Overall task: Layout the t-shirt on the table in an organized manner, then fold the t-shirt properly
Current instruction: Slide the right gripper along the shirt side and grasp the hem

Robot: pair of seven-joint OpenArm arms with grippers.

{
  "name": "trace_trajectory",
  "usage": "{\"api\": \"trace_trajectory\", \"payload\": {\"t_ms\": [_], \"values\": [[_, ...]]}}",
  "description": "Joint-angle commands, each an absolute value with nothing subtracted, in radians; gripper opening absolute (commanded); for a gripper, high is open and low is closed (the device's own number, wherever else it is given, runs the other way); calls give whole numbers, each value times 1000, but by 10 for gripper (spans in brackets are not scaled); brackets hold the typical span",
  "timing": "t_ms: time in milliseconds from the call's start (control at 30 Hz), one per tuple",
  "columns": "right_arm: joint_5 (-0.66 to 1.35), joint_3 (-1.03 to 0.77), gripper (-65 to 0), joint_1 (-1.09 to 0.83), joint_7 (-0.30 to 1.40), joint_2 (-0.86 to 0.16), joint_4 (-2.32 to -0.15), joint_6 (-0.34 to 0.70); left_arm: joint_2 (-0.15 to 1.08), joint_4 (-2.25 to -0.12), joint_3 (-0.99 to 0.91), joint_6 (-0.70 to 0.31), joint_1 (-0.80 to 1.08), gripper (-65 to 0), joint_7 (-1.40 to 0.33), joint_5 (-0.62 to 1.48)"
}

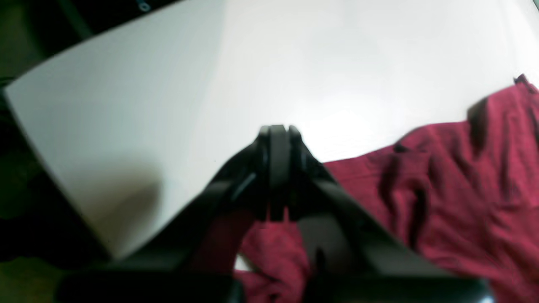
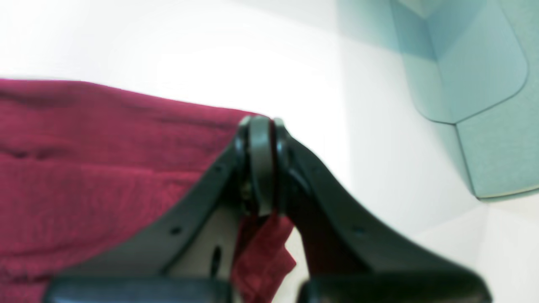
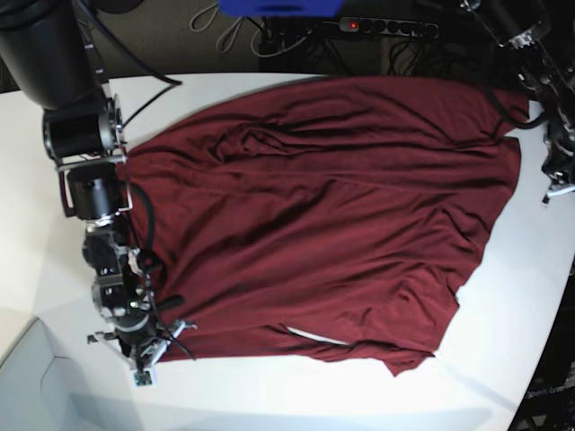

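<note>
- Left wrist view: the left gripper, nearest the lens, has its jaws pressed together on nothing, above the table.
- Right wrist view: the right gripper pinches a shirt corner; pull evenly.
- Base view: the shirt lies wrinkled across the table; tension both corners outward toward opposite edges.

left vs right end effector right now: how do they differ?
The left end effector is shut on nothing, above the glossy white table. The right end effector is shut on an edge of the wrinkly dark maroon t-shirt.

In the base view the left one sits at the upper right, mostly out of frame, while the right one is fully visible at the lower left.

Shared: both black, both shut.
</note>
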State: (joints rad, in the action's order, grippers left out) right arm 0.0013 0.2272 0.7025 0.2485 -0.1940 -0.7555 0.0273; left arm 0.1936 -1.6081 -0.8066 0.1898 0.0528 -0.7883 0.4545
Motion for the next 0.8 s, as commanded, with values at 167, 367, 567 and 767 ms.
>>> {"api": "trace_trajectory", "payload": {"t_ms": [167, 367, 567, 767], "values": [[4, 223, -529, 736, 228, -197, -773, 15, 182, -1604, -756, 186, -30, -649, -763, 456], [4, 223, -364, 733, 228, -189, -779, 15, 174, -1557, -638, 188, -58, -649, -763, 455], [4, 220, -364, 657, 231, -208, -895, 15, 186, -1402, -630, 188, -76, -649, -762, 455], [4, 137, -364, 489, 380, -197, -1181, 15, 231, -1251, -627, 188, -62, -649, -641, 455]]}}
